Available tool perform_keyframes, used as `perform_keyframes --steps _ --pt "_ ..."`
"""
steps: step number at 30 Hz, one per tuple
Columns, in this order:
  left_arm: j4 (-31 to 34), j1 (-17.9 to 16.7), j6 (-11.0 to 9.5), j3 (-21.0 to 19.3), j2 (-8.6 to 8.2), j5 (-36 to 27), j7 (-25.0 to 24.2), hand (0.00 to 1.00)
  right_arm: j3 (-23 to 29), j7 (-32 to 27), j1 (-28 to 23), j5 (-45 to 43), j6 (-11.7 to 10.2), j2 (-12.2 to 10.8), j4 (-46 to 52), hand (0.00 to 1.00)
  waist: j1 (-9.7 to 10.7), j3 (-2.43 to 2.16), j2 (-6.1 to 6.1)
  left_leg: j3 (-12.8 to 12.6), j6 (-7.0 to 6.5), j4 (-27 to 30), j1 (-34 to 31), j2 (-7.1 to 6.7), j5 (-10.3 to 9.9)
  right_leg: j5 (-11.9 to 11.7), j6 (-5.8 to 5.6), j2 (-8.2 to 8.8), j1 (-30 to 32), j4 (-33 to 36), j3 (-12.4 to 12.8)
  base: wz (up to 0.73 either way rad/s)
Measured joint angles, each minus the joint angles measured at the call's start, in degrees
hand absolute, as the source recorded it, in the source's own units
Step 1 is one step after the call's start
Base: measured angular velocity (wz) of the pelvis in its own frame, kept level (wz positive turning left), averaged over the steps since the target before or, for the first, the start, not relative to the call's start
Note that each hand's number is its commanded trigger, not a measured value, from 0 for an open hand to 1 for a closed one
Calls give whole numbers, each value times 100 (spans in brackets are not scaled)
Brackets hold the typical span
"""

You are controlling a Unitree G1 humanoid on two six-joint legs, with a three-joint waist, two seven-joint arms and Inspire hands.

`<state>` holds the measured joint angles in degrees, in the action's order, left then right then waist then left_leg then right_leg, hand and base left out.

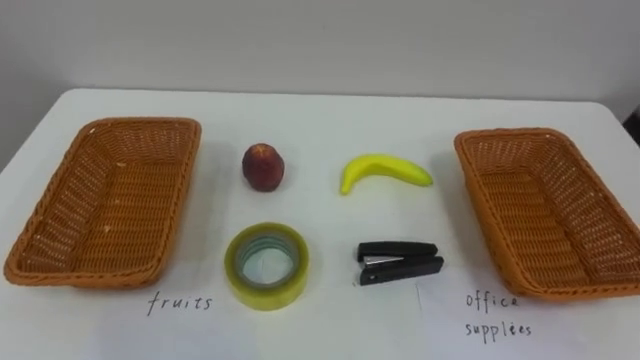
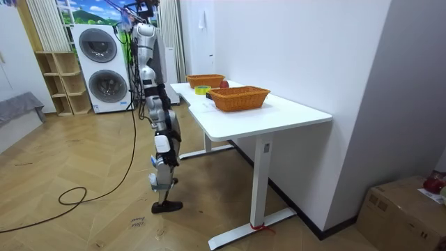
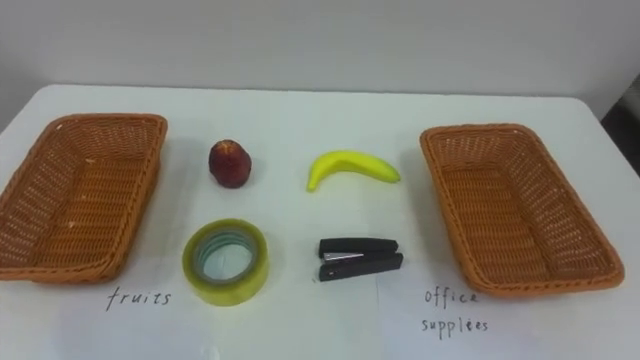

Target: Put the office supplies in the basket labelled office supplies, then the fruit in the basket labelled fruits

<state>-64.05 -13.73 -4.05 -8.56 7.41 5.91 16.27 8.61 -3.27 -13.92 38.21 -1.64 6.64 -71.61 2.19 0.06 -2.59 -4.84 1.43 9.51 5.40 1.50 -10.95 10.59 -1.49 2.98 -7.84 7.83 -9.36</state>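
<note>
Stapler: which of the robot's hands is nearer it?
Right, probably. The stapler lies right of the table's middle, on the side of the right hand, farther from the left hand; in the room view both are too small to place.

On the white table [image 1: 320, 115], a wicker basket [image 1: 110, 200] is set at 9 o'clock and a second basket [image 1: 545, 215] at 3 o'clock. Between them, a red fruit [image 1: 263, 166] is seen at 11 o'clock, a banana [image 1: 385, 171] at 1, a tape roll [image 1: 266, 265] at 7 and a black stapler [image 1: 400, 263] at 5.

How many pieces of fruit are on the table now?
2: a round red fruit beside the left basket, and a banana to its right, toward the right basket. None lies in either basket.
</note>
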Motion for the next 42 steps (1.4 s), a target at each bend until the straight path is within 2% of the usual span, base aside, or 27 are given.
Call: perform_keyframes --steps 4,7,12,16,21,26,30,33,36,39,42 --pt "9 -44 -9 -147 52 42 120 0 426 -200 15 273 10 59 172 0 81 -15 -35 -103 -12 -11 52 11 -8 2 -2 -3 -10 48 126 -14" --pt "-11 -114 -13 -246 152 42 180 0 1041 -562 8 425 -13 77 706 0 264 0 -84 -170 -28 -14 123 14 -22 33 -11 -2 -23 92 174 -11" --pt "5 -166 -14 -238 168 38 309 0 1317 -1299 -4 654 -159 96 1342 0 376 -5 -136 -204 -32 -15 116 13 -24 35 -14 -1 23 100 220 -4" --pt "9 -233 -12 -243 171 42 323 0 1584 -1963 -108 652 -208 94 2241 0 392 -12 -100 -270 -34 -34 99 14 -23 34 -15 -6 93 159 294 -8" --pt "177 -298 -21 -242 172 63 357 0 1953 -3056 -124 617 -603 106 3607 0 418 -11 -87 -291 -35 -50 71 12 -24 41 -23 -4 153 193 317 -2" --pt "475 -377 -22 -229 176 57 318 0 1980 -4048 -103 373 -807 200 4462 0 408 -30 -105 -299 -37 -46 -39 11 -22 39 -23 -2 265 199 322 0" --pt "495 -359 -23 -168 187 55 319 0 1970 -4655 -123 24 -933 296 5226 0 383 -24 -97 -298 -37 -52 -61 9 -22 39 -23 -4 284 191 327 0" --pt "426 -368 -27 -33 193 55 321 0 1961 -4935 -75 -318 -1049 372 5569 0 356 -18 -110 -296 -37 -51 -73 9 -22 39 -23 -4 293 201 323 0" --pt "427 -366 -20 39 195 62 317 0 1948 -5138 -52 -910 -1090 415 6012 0 319 12 -115 -295 -37 -45 -93 9 -23 40 -24 -3 312 195 326 0" --pt "437 -359 -17 66 208 116 297 0 1948 -5214 -51 -1335 -1100 474 6317 0 251 13 -137 -291 -37 -45 -96 9 -23 44 -28 -3 309 186 323 0" --pt "434 -361 -14 85 209 111 279 0 1946 -5333 37 -1394 -1150 479 6583 0 212 13 -152 -289 -37 -44 -104 8 -23 44 -29 -3 311 183 318 0"
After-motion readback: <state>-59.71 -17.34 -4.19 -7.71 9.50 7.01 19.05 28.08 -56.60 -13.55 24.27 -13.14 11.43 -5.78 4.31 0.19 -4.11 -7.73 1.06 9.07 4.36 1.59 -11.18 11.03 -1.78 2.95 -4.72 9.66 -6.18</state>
